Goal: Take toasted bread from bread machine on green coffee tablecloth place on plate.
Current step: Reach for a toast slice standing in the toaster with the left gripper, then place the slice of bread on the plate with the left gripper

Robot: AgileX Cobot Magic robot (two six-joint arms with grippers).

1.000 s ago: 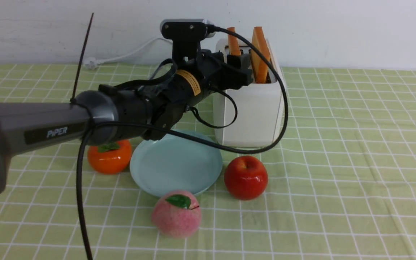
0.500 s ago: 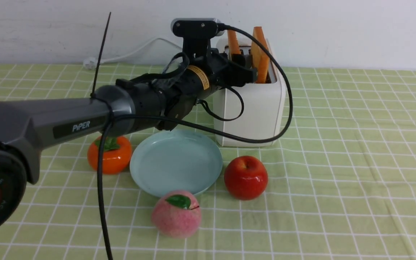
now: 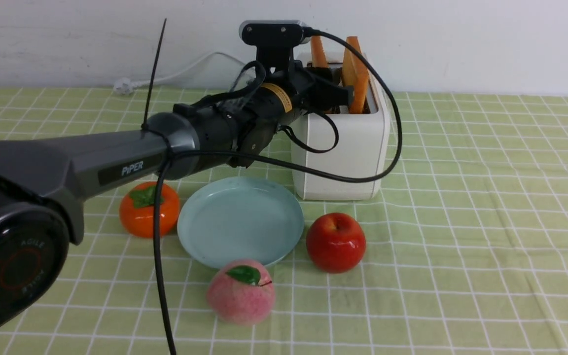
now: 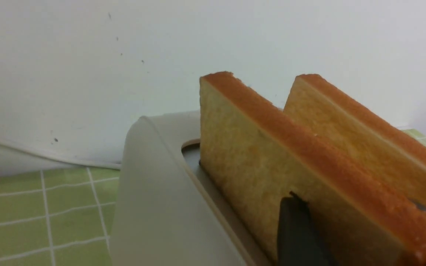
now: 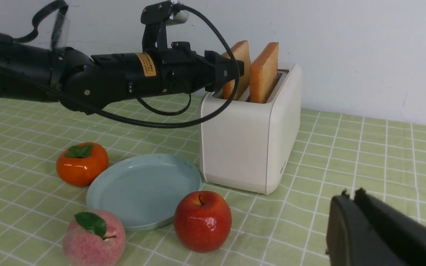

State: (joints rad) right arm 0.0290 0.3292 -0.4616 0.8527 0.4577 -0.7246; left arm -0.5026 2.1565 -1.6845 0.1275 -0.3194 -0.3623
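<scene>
Front view, set against the frames from 1 second before, showed the left arm reaching further forward and a little higher, carrying the left gripper (image 3: 338, 96) in over the top of the bread machine (image 3: 348, 158); the plate (image 3: 239, 222) and the 3 fruits had not shifted. Both slices stood upright in their slots, and the jaws stood partly apart astride the left slice (image 3: 318, 52). In the left wrist view, 1 dark finger (image 4: 294, 229) lay against that slice's pale face, but whether the jaws were pinching the slice yet could not be told. The right slice (image 3: 355, 74) stood just beside it, untouched. The right gripper (image 5: 351, 193) hung high over the green tablecloth (image 3: 486, 197), well apart from the bread machine, its jaws together and holding nothing. The plate lay bare in front of the bread machine, hemmed by an orange fruit (image 3: 148, 209), a peach (image 3: 240, 292) and a red apple (image 3: 336, 241), each just beside its rim. Above the slices there was open room against the white wall (image 3: 461, 39), and the cloth to the right lay open.
</scene>
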